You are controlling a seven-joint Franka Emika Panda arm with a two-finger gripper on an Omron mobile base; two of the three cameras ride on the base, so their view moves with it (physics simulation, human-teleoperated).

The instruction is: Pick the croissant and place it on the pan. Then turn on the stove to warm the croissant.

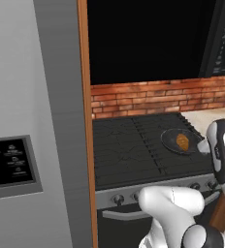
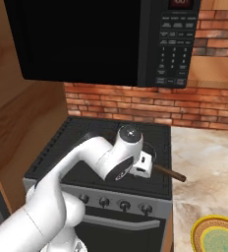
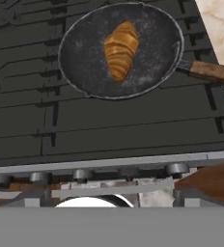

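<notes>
Gripper (image 3: pixel 106 195) open above one croissant (image 3: pixel 120 49) in one pan (image 3: pixel 80 53).

The small golden-brown croissant (image 3: pixel 120 49), an oval ridged pastry, lies inside the round shallow dark grey pan (image 3: pixel 85 58), close to the middle of its bowl and well away from the rim. In the left base view the croissant (image 1: pixel 182 141) is seen resting flat in the pan (image 1: pixel 170 140). The pan sits on the grates at the far right part of the wide black stove (image 1: pixel 129 145), and its long thin brown handle points to the right, over the edge toward the counter. The stove has a stainless steel front panel with a row of round knobs and a bar handle below it.
</notes>
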